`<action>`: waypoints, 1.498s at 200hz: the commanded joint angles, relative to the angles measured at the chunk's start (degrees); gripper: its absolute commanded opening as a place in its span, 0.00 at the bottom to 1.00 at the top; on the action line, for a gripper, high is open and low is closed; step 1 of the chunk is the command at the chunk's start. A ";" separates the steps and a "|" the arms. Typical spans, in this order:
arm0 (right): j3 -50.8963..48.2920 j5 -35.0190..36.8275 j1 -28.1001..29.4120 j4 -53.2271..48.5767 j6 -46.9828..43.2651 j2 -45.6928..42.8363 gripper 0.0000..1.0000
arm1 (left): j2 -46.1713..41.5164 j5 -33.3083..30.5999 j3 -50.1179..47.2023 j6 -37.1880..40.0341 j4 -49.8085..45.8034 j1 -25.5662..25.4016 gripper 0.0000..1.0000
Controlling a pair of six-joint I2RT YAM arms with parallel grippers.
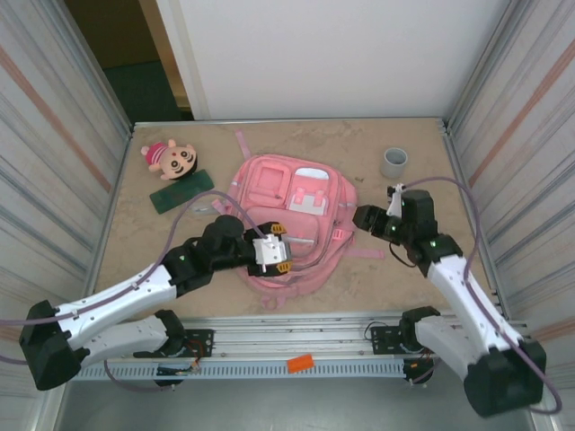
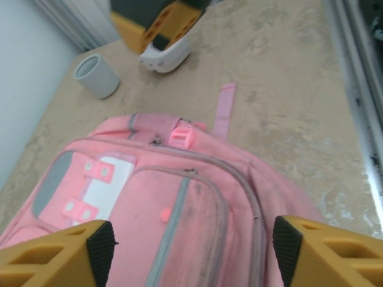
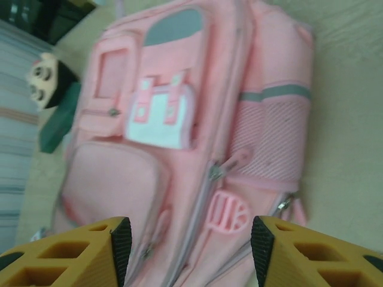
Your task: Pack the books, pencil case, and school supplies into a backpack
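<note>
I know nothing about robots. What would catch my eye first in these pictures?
The big pink backpack lying flat mid-table grabs you first. The left arm hangs over its near end and the right arm is at its right edge, both with jaws apart. Next comes the plush doll at the far left beside a dark green pencil case, and a grey cup at the far right.

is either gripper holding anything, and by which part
Nothing is held: the left gripper and right gripper both have fingers apart over the large pink fabric backpack.
</note>
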 commanded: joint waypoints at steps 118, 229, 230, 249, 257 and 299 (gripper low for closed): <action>-11.07 9.57 9.19 0.00 1.61 -26.29 0.60 | 27.13 -6.02 11.65 13.89 -7.72 2.23 0.81; -15.63 2.72 9.81 11.58 -0.93 -21.47 0.62 | 14.98 8.78 8.70 10.96 -6.05 6.37 0.01; -15.63 2.72 9.81 11.58 -0.93 -21.47 0.62 | 14.72 9.18 8.64 10.99 -6.16 6.46 0.01; -16.71 1.76 9.88 14.04 -1.02 -19.64 0.63 | 10.46 13.62 8.41 11.52 -8.42 7.66 0.01; -16.85 1.16 9.88 14.85 -1.24 -18.81 0.64 | 8.98 13.93 8.48 11.88 -9.60 7.85 0.01; -18.63 -0.67 11.26 21.54 -2.18 -12.87 0.70 | 4.23 19.49 9.20 13.22 -13.86 11.66 0.00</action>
